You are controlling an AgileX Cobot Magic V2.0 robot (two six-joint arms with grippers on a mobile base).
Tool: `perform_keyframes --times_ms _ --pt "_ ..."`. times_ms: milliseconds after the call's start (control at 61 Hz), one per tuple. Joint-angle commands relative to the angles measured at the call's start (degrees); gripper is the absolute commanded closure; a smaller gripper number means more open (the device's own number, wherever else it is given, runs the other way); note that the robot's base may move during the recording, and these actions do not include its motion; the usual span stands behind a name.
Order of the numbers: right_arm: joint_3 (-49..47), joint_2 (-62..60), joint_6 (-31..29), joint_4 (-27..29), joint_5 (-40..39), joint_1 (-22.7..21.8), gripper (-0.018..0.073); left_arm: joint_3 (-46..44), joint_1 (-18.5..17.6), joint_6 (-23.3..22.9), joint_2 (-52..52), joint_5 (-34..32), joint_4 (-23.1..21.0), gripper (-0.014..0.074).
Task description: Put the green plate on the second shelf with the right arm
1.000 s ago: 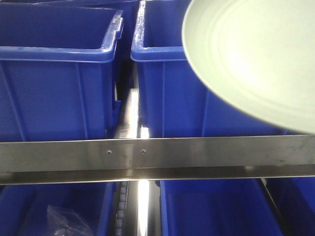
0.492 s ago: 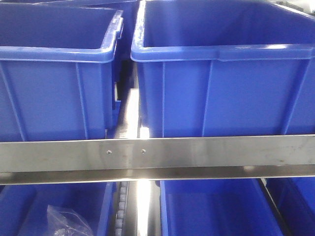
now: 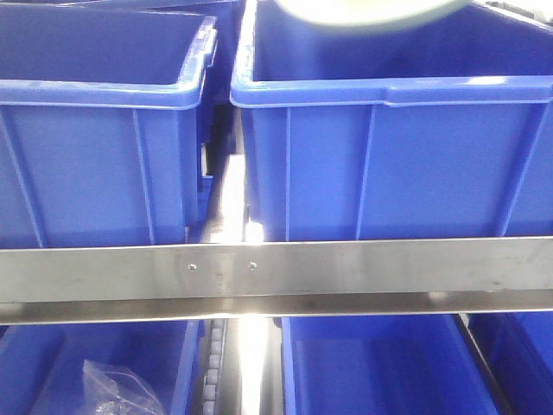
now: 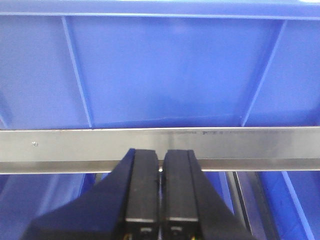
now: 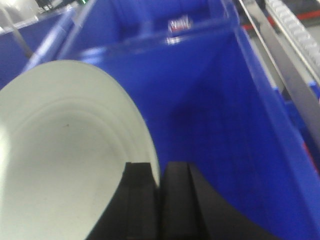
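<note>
Front view: two large blue bins stand side by side on a shelf, the left bin point(image 3: 104, 147) and the right bin point(image 3: 389, 156), with a narrow gap between them
Shelf rail: a steel rail point(image 3: 276, 272) runs across the front of the rack below both bins, with two small screws near its middle
Lower level: more blue bins sit under the rail; a crumpled clear plastic bag point(image 3: 121, 389) lies in the lower left bin
Green plate: only its pale lower edge shows at the top of the front view point(image 3: 363, 10), above the open right bin; in the right wrist view the green plate point(image 5: 65, 150) fills the left side, tilted on edge over the bin's interior
Right tool: the right tool point(image 5: 159, 175) is pinching the plate's rim, black fingers pressed on either side of it
Right bin interior: deep blue walls and floor point(image 5: 215, 125) lie beyond the plate, and whether the plate touches them cannot be told
Left tool: the left tool point(image 4: 161, 165) has its fingers pressed together with nothing between them, level with a steel rail point(image 4: 250, 142) and facing a blue bin wall point(image 4: 165, 75)
</note>
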Motion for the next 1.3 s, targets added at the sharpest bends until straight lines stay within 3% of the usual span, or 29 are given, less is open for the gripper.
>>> perform_keyframes --times_ms 0,115,262,377,541,770,902,1279 --pt "-3.11 -0.03 -0.73 0.4 -7.2 -0.39 0.0357 2.29 -0.18 0.01 -1.22 -4.59 -0.08 0.0472" --pt "-3.11 1.38 -1.53 0.4 -7.37 -0.39 0.0142 2.29 -0.18 0.01 -1.22 -4.59 -0.08 0.0472" --pt "-2.89 -0.22 -1.58 0.4 -7.37 -0.39 0.0129 2.29 -0.18 0.01 -1.22 -4.59 -0.08 0.0472" --pt "0.06 -4.85 -1.63 0.4 -7.48 -0.39 0.0223 2.29 -0.18 0.01 -1.22 -4.59 -0.08 0.0472" --pt "11.25 -17.53 -4.17 0.4 -7.48 -0.39 0.0527 2.29 -0.18 0.01 -1.22 -4.59 -0.08 0.0472" --pt "29.52 -36.18 -10.79 0.4 -7.56 -0.4 0.0508 2.29 -0.18 0.01 -1.22 -4.59 -0.08 0.0472" --pt "37.29 -45.04 -11.6 0.4 -7.54 -0.4 0.0508 2.29 -0.18 0.01 -1.22 -4.59 -0.08 0.0472" --pt "41.69 -50.6 -11.6 0.4 -6.6 -0.4 0.0508 2.29 -0.18 0.01 -1.22 -4.59 -0.08 0.0472"
